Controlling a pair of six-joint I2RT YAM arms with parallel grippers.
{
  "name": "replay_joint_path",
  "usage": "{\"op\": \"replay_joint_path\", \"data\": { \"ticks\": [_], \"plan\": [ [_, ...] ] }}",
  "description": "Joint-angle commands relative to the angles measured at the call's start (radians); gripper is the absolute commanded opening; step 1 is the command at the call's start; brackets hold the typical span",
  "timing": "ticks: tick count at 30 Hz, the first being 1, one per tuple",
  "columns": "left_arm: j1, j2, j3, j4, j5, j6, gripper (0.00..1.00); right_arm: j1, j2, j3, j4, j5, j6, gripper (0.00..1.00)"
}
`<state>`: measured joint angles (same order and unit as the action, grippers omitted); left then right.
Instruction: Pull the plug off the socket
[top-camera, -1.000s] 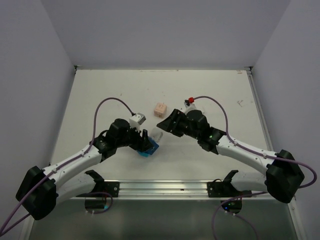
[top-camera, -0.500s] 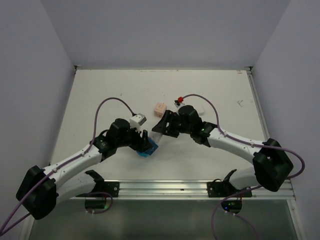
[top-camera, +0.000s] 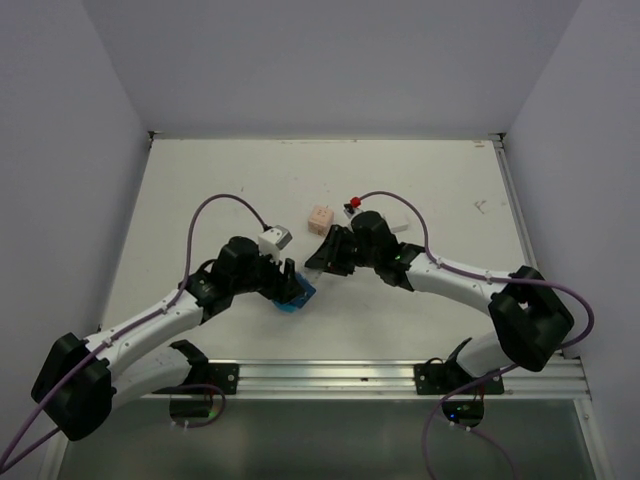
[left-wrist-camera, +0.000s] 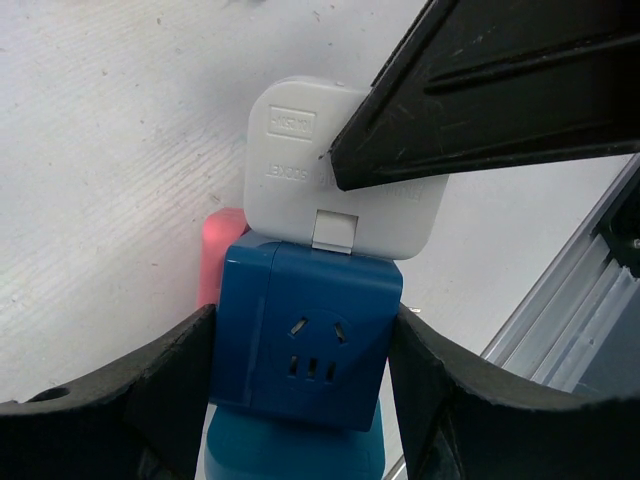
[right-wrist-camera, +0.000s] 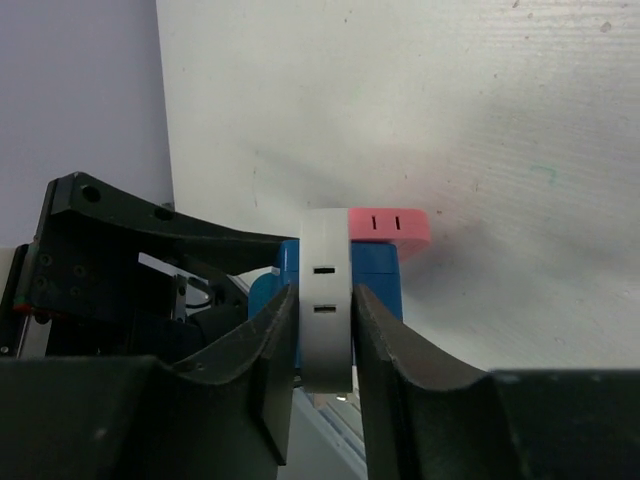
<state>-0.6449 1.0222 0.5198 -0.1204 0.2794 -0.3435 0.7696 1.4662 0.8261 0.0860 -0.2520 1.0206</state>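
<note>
Right gripper (right-wrist-camera: 322, 318) is clamped on the white plug (right-wrist-camera: 325, 265), one black finger flat on each broad face. Left gripper (left-wrist-camera: 300, 335) is grasping the blue socket cube (left-wrist-camera: 310, 295), with a curved finger pressed to each side. Both sit near the middle of the table (top-camera: 420, 180), between the two arms, and the socket is held low over the surface. Progress: both grips look set, so the bracing and grabbing are done. The plug is not yet off; the left wrist view shows its body butted against the cube's top edge with no gap. What's left, as I read it, is the pull itself, right arm drawing away while the left holds the cube. Materials: the plug is smooth white moulded plastic, a flat slab with rounded corners, embossed lettering and a small tab at the socket end, plus two small slots on its thin edge. The socket is blue plastic, boxy with softened edges, one face carrying outlet slots, and there is a lighter teal part below it. A pink piece (left-wrist-camera: 222, 255) sits just beside the cube; can't tell if it's attached. A separate peach cube (top-camera: 321, 217) lies apart on the table. The tabletop is white with fine streaks.
</note>
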Motion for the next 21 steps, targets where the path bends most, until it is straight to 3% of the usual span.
{"op": "replay_joint_path", "data": {
  "ticks": [1,8,14,21],
  "plan": [
    [-0.007,-0.039,0.045,0.070,-0.009,0.017,0.00,0.005,-0.001,-0.004,0.067,-0.016,0.025,0.29],
    [-0.009,-0.083,0.016,0.064,-0.043,-0.012,0.00,0.003,-0.032,-0.076,0.106,0.031,0.079,0.00],
    [-0.009,-0.057,0.005,0.013,-0.060,-0.023,0.00,-0.001,-0.096,-0.096,0.115,0.115,0.075,0.00],
    [-0.018,-0.022,0.020,-0.051,-0.085,-0.019,0.00,-0.131,-0.156,-0.125,0.090,0.100,0.067,0.00]
  ]
}}
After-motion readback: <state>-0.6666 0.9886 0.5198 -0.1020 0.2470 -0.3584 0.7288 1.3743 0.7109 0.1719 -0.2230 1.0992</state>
